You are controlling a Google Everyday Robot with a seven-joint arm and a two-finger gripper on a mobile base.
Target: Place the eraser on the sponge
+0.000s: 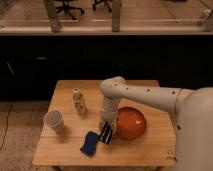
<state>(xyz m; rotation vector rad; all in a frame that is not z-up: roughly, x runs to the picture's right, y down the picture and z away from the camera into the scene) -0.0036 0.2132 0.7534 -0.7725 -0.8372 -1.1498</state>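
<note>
Blue sponge lying flat on worktop; tool clamping eraser just beside it, needing centring above before releasing.

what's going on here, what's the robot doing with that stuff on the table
The robot's single arm reaches in from the right over a wooden table. Its gripper holds the eraser, a black block with pale stripes, close by the right end of the blue sponge and just left of the orange bowl. The eraser is not yet on the sponge. A pale cup and a small bottle stand apart on the left.
</note>
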